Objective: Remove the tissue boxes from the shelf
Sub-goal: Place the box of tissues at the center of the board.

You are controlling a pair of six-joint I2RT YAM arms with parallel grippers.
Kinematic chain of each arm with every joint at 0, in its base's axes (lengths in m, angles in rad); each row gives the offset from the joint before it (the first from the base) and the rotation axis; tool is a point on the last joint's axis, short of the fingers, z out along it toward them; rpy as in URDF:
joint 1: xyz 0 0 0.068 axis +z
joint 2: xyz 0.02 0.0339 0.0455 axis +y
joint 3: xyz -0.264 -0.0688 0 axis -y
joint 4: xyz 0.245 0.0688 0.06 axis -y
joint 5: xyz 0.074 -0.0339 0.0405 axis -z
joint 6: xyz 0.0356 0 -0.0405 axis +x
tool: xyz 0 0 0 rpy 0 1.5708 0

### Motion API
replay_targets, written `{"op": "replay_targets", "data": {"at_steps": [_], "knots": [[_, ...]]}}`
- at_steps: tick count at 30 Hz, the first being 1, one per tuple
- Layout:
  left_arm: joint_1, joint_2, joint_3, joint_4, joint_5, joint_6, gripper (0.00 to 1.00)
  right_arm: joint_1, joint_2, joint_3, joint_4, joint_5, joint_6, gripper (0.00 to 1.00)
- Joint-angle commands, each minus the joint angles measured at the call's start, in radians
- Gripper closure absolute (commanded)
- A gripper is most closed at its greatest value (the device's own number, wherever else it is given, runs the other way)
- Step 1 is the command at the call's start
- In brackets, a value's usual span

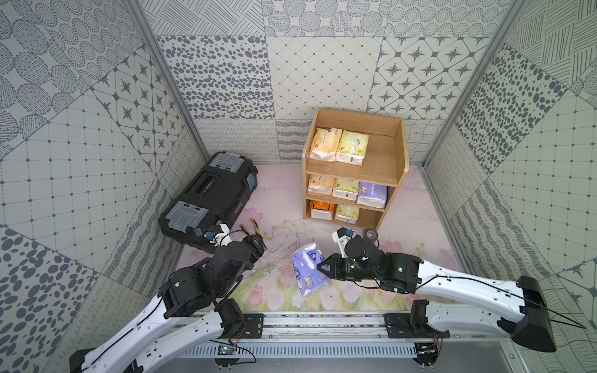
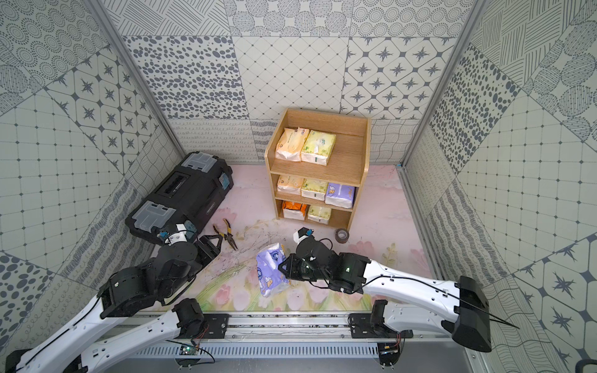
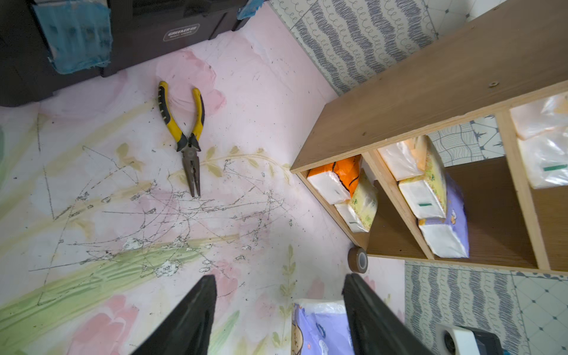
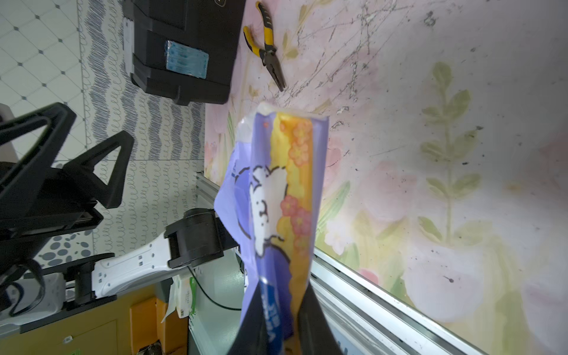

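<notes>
Both top views look steeply down from high over the near edge, facing the back wall (image 1: 290, 80). They share almost the whole table (image 1: 410, 219), shelf (image 1: 381, 158) included. The left wrist view sits low over the table, looking past the left fingers (image 3: 190, 319) toward pliers (image 3: 184, 141) and shelf. The right wrist view looks along the right fingers (image 4: 313, 332) at a purple tissue pack (image 4: 276, 199), very near. Toolbox (image 4: 184, 76) and the same pliers lie beyond.

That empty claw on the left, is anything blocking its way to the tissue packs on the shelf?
Nothing really blocks it. Only the pliers lie flat on the floor between the open left gripper and the shelf, whose front is open to the tissue packs.
</notes>
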Motion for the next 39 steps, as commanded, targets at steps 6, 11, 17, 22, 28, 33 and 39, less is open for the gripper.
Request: {"op": "replay_targets", "data": {"at_steps": [6,11,17,22,28,33,39], "knots": [[0.005,-0.098,-0.214,0.158,0.041,0.029,0.30,0.028,0.081,-0.116,0.318,0.109,-0.015,1.00],[0.005,-0.119,-0.218,0.165,0.081,0.072,0.30,0.027,0.130,-0.182,0.461,0.106,-0.049,1.00],[0.005,-0.076,-0.227,0.179,0.148,0.136,0.29,0.027,0.176,-0.186,0.441,0.122,-0.070,1.00],[0.005,-0.067,-0.288,0.264,0.176,0.108,0.29,0.024,0.199,-0.231,0.491,0.139,-0.063,1.00],[0.005,-0.062,-0.280,0.283,0.172,0.143,0.28,-0.003,0.232,-0.242,0.448,0.170,-0.079,0.92],[0.005,-0.061,-0.268,0.277,0.181,0.170,0.28,-0.035,0.208,-0.299,0.453,0.198,-0.103,0.77],[0.005,-0.054,-0.251,0.306,0.219,0.184,0.28,-0.071,0.120,-0.339,0.350,0.254,-0.096,0.47]]}}
